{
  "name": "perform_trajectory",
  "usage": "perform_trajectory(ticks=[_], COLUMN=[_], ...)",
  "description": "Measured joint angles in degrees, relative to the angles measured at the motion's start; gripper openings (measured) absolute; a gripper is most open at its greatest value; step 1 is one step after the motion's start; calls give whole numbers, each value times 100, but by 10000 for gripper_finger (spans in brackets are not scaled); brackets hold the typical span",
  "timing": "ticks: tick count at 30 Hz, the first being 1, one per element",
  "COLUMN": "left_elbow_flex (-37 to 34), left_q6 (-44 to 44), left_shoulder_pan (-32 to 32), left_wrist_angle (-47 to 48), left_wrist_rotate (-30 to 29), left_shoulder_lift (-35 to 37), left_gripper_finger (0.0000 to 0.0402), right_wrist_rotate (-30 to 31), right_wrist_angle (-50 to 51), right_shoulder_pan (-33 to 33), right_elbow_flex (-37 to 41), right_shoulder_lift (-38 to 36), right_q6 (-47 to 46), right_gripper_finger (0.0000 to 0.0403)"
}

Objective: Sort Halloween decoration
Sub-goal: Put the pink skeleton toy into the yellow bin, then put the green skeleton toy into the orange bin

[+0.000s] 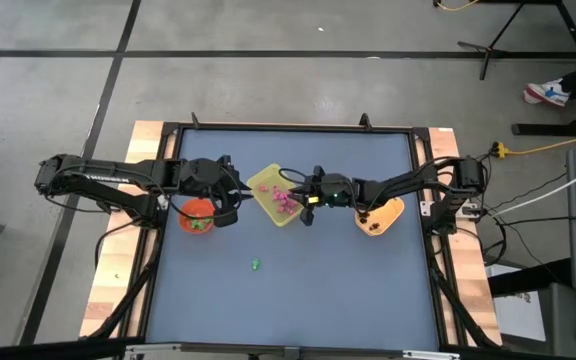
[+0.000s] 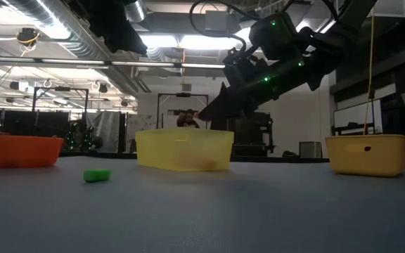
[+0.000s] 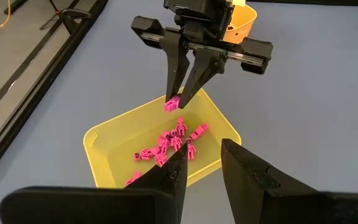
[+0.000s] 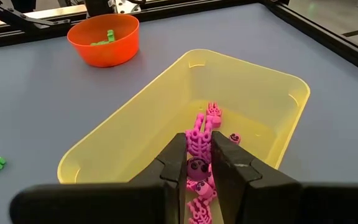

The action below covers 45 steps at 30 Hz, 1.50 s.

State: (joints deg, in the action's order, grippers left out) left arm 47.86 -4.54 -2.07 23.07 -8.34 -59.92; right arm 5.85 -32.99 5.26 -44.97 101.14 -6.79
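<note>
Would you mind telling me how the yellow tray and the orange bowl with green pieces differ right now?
The yellow tray is rectangular, while the orange bowl is round. The tray holds pink trinkets; the bowl holds green trinkets. The right end effector hangs over the tray gripping a pink piece, whereas the left end effector is beside the bowl. Both containers sit upright on the blue table.
</note>
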Motion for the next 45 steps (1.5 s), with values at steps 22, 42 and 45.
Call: perform_trajectory(ticks=[22,42,45], left_elbow_flex=[0,0,0], left_q6=[-1,-506,-891], left_shoulder_pan=[0,0,0], left_wrist_angle=[0,0,0], left_wrist_rotate=[2,2,21], left_shoulder_lift=[0,0,0], left_gripper_finger=[81,93,110], right_wrist_rotate=[-88,367,365], right_wrist_angle=[2,2,2], right_shoulder_pan=[0,0,0], right_elbow_flex=[2,4,4], right_shoulder_lift=[0,0,0], right_q6=[-60,-59,-59], right_gripper_finger=[80,213,214])
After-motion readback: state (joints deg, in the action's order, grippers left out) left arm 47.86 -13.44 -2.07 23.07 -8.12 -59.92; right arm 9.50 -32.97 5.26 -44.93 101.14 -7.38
